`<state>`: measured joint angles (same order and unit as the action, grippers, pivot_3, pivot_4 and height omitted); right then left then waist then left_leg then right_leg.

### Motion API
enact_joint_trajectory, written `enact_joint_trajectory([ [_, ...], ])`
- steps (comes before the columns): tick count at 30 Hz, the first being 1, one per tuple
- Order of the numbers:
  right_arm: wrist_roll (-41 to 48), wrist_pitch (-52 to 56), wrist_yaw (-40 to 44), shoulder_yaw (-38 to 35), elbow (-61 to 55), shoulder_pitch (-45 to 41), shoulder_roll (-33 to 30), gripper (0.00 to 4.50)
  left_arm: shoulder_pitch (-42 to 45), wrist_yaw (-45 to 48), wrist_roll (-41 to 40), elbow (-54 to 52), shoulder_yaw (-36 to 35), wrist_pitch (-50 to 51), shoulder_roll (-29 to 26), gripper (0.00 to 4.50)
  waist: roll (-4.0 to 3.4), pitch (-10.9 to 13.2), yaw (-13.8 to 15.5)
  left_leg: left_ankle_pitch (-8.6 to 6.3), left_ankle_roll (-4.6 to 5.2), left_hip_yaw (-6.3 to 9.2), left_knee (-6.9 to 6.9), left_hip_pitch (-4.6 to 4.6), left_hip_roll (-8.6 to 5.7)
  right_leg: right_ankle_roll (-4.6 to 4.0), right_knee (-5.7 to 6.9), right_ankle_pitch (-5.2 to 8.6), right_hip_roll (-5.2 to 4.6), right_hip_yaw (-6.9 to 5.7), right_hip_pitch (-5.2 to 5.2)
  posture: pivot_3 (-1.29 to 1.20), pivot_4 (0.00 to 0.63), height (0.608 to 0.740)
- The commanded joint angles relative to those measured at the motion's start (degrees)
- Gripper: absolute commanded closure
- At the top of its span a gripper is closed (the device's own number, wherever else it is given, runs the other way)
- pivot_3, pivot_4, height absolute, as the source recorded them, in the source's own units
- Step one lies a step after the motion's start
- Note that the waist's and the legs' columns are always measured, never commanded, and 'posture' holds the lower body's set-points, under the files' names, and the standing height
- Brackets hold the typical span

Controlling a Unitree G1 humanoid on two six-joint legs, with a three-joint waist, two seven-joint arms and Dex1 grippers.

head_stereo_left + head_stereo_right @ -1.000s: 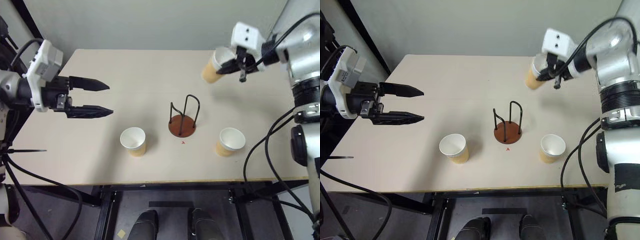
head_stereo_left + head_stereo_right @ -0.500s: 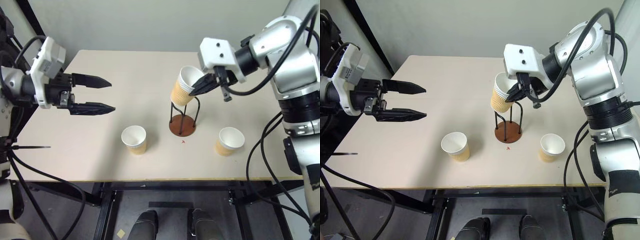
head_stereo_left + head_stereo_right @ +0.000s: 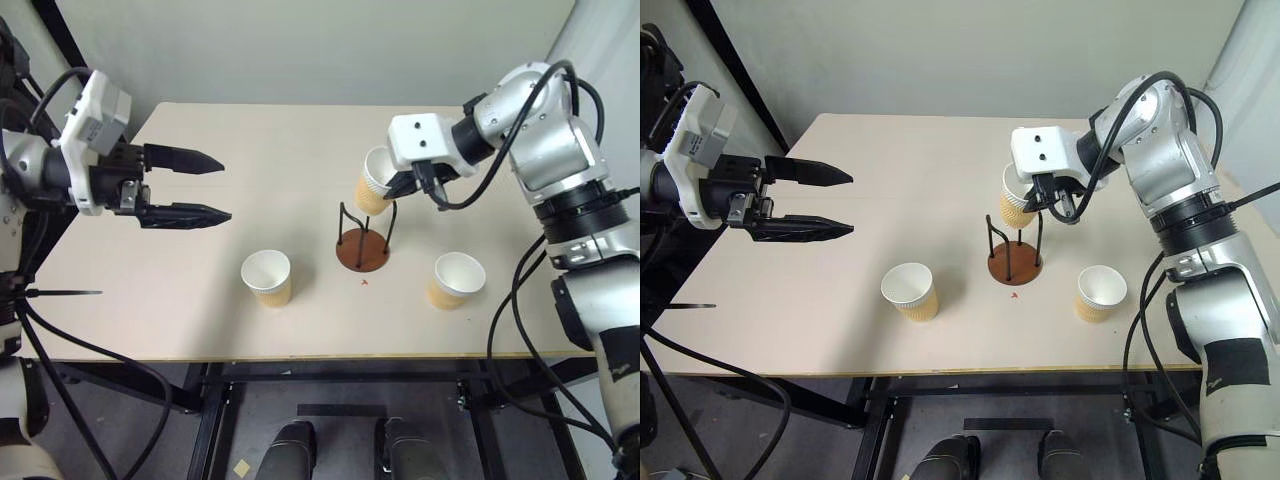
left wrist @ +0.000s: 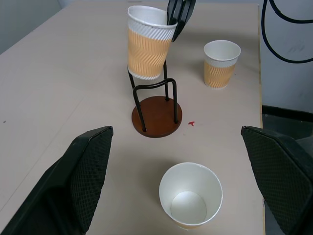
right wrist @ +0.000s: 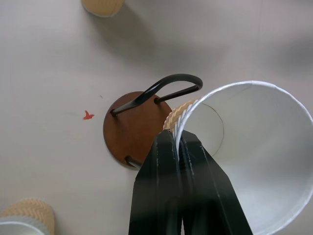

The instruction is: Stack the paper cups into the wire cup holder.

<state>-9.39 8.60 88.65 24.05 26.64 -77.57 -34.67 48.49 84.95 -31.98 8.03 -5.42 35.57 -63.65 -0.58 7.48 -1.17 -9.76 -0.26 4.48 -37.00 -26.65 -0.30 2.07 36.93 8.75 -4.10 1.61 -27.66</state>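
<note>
Head view: my right pincer [image 3: 408, 180] pinches one cup [image 3: 374, 182] by its rim above the wire cup holder [image 3: 364, 240]; my left pincer [image 3: 205, 186] gapes, idle. Left wrist view — cup tilted against the arches; I should straighten it. Right wrist view — centre it over the base before lowering.

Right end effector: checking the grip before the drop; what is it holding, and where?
The right end effector pinches a paper cup by its rim, one finger inside, one outside. The left end effector holds nothing.
</note>
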Motion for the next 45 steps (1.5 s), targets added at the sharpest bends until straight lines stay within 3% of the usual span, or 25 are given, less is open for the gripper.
enact_joint_trajectory([
  [1,-1.4,-2.6,-0.8,0.6,-0.2,-0.6,0.3,4.48,1.0,0.3,-0.1,-0.6,-1.0,-0.4,-0.5,0.00,0.00,0.0,0.0,0.00,0.00,0.01,0.01,0.00,0.00,0.00,0.00,0.00,0.00,-0.01,0.00,0.00,0.150,0.740],
  [13,-2.7,-4.5,0.0,1.3,-1.4,1.3,-0.1,4.48,0.7,0.2,-0.1,-0.7,-1.1,-0.4,-0.5,0.00,0.00,0.0,0.0,0.00,-0.01,0.01,0.01,-0.01,0.00,-0.01,-0.01,0.00,-0.01,-0.01,0.00,0.00,0.150,0.740],
  [14,-2.6,-4.2,-0.1,1.1,-1.5,1.4,-0.1,4.31,0.8,0.2,-0.1,-0.7,-1.0,-0.5,-0.4,0.00,0.00,0.0,0.0,-0.01,-0.01,0.01,0.01,-0.01,0.00,-0.01,-0.01,0.00,-0.01,-0.01,0.00,0.00,0.150,0.740],
  [17,-2.1,-3.3,-0.2,0.7,-1.7,1.4,0.0,3.57,0.9,0.2,-0.1,-0.5,-0.9,-0.5,-0.2,0.00,0.00,0.0,0.0,-0.01,-0.01,0.01,0.01,-0.01,0.00,-0.01,-0.01,0.00,-0.01,-0.01,0.01,0.00,0.150,0.740],
  [27,-0.2,1.2,-1.3,-1.2,-3.1,1.6,0.5,0.03,1.2,0.2,-0.1,-0.4,-0.8,-0.5,0.0,0.00,0.00,0.0,0.0,-0.01,-0.02,0.01,0.01,-0.01,0.00,-0.01,-0.01,0.01,-0.01,-0.01,0.00,0.00,0.150,0.740],
  [36,7.0,15.2,0.0,-5.5,-13.7,4.3,-1.1,0.03,-2.3,0.4,-0.4,-7.1,-0.8,-0.9,-0.8,0.00,0.01,0.0,0.0,-0.02,-0.04,0.00,0.01,-0.06,0.00,-0.02,-0.08,0.01,-0.01,-0.02,0.00,0.00,0.150,0.740],
  [41,15.1,27.1,3.0,-8.1,-23.8,7.6,-4.0,0.03,-8.0,0.3,3.8,-15.3,0.8,-6.5,-2.9,0.00,0.02,0.0,0.1,-0.05,-0.07,-0.01,0.00,-0.12,-0.01,-0.04,-0.11,0.08,0.00,-0.03,-0.01,0.00,0.150,0.740],
  [45,21.1,34.3,3.3,-10.1,-29.1,8.4,-6.3,0.03,-12.0,-0.3,12.1,-18.5,4.2,-15.6,-5.5,0.00,0.02,0.0,0.0,-0.04,-0.07,-0.02,0.00,-0.06,0.00,-0.03,-0.04,0.10,0.03,-0.02,0.00,0.00,0.150,0.740],
])
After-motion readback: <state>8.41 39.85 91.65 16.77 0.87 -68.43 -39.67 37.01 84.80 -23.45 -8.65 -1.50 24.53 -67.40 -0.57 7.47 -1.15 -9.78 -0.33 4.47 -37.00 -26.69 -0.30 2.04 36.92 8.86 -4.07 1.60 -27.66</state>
